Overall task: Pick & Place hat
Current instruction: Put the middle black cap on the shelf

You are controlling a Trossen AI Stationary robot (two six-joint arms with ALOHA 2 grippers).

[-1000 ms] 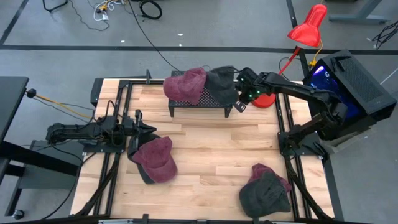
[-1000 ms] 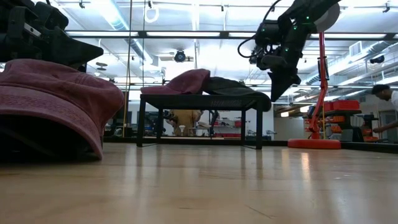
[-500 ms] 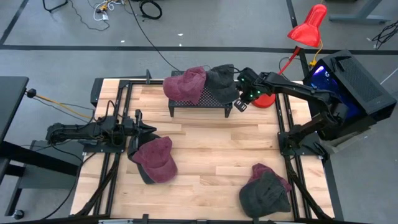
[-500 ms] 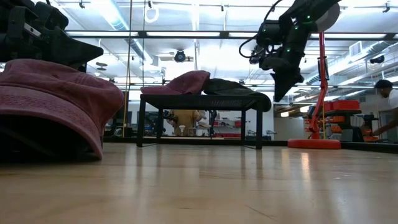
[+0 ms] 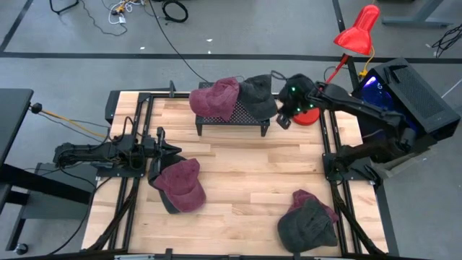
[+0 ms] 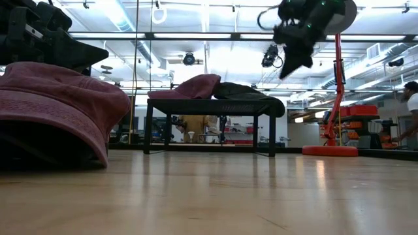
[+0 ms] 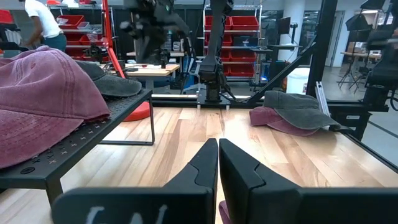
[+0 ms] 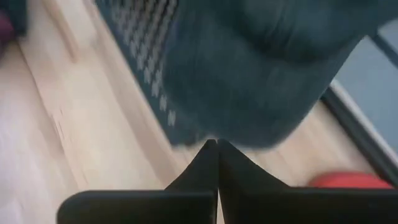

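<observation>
We are observing the right tool (image 5: 283, 120) hanging in the air just beside the right end of the black perforated rack (image 5: 229, 115), its fingers (image 8: 211, 163) pressed together and holding nothing; in the low view it is sitting above the level of the rack top, clear of the hats. On that rack we are finding two hats lying side by side and touching: a maroon hat (image 5: 216, 98) on the left portion and a dark grey hat (image 5: 257, 97) on the right portion, the grey one's brim drooping over the rack's right end. The left tool (image 5: 172, 149) is holding still well above the left side of the bench (image 5: 245, 173), its fingers (image 7: 202, 169) closed with only a thin seam between them and gripping nothing, its tip sitting at the upper edge of a second maroon hat (image 5: 181, 184) that is lying on a dark grey hat. We are also noting a further pair of hats, grey over maroon (image 5: 308, 220), lying together near the front right corner of the bench. A red desk lamp (image 5: 356, 30) is standing on the back right part of the bench, its base (image 5: 307, 115) just beside the right tool. A person (image 6: 410, 109) is showing at the right edge of the low view, in the room behind.
</observation>
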